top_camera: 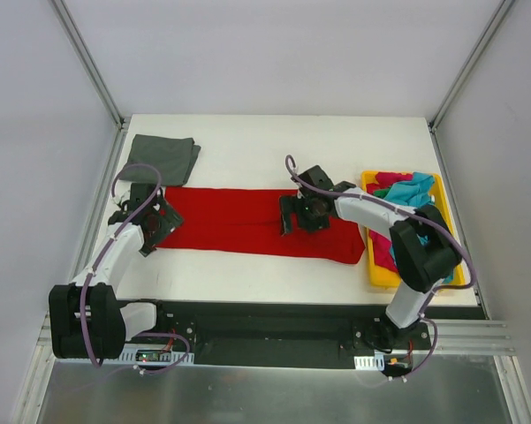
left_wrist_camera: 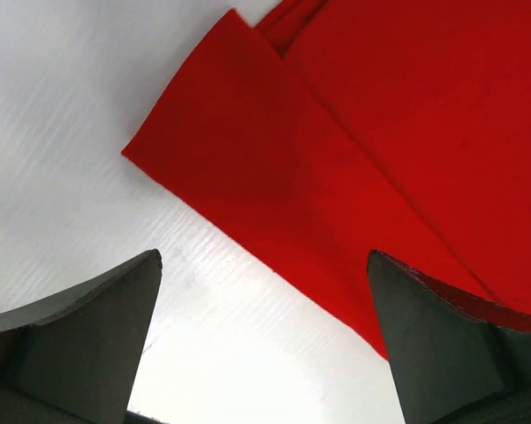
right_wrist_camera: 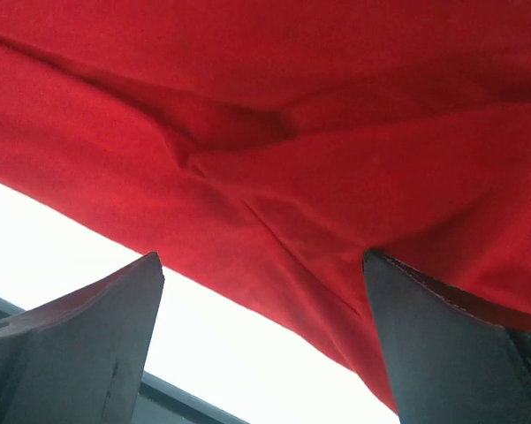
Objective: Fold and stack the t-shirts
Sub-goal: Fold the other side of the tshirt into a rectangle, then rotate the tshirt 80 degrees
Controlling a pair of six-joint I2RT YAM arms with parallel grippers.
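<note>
The red t-shirt (top_camera: 238,221) lies as a long flat band across the middle of the counter (top_camera: 247,159), so the step in hand looks like the crosswise fold; to do it well, pinch every layer at one end together, lift only a little, and carry that end over until the edges meet squarely, smoothing the crease before letting go. The left fingers (left_wrist_camera: 79,344) stand wide apart and hold nothing; they hover at the band's left end, its corner just ahead of them, one finger over bare counter and the other over the cloth's near edge. The right fingers (right_wrist_camera: 71,344) are equally wide and empty, above the right half of the band; a soft wrinkle sits between them and wants flattening first. The dark grey t-shirt (top_camera: 163,159) lies folded at the far left, a likely base for the stack; more shirts wait in the yellow tray (top_camera: 380,276) on the right.
</note>
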